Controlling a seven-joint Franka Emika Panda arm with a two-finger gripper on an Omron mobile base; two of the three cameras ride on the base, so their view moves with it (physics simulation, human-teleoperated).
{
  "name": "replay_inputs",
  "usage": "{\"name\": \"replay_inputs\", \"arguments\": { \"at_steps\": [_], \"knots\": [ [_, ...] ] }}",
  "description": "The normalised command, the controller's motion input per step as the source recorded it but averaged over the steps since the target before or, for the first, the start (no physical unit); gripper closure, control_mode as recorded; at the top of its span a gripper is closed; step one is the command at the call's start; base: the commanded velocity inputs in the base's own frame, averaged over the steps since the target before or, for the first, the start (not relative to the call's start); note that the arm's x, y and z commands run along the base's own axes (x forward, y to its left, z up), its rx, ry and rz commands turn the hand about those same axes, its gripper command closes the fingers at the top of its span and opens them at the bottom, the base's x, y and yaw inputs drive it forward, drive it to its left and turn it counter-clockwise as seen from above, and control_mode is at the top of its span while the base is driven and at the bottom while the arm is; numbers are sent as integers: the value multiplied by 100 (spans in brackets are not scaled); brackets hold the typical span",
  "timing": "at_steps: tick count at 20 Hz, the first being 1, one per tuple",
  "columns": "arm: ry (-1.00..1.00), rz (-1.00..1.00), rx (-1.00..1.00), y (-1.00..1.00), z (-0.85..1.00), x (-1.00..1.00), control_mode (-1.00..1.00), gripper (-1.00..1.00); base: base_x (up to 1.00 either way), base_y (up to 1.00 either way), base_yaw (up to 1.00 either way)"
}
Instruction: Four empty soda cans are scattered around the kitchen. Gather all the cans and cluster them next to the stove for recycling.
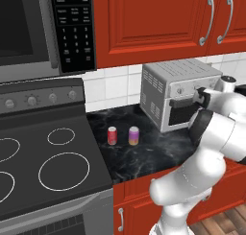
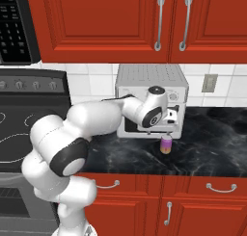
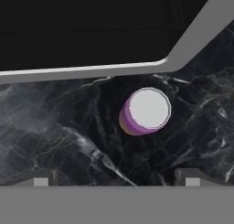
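While the spread gripper [image 3: 114, 177] hangs over the purple can [image 3: 145, 110], right of frame centre, it should shift across until centred, then drop straight before pinching.

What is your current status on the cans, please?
Gripper open, above purple can. Red can upright beside stove. Toaster oven close behind.

Black counter [image 1: 144, 157]: cans [image 1: 112, 135], toaster oven [image 1: 180, 92].
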Motion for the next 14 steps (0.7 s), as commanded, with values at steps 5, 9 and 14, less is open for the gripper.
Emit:
{"name": "replay_inputs", "arguments": {
  "at_steps": [5,9,14],
  "knots": [
    [0,0,0,-20,-15,14,-100,-100,0,0,0],
    [0,0,0,-17,-16,15,-100,-100,0,0,0],
    [-2,1,0,-12,-13,12,-100,-100,0,0,0]
  ]
}}
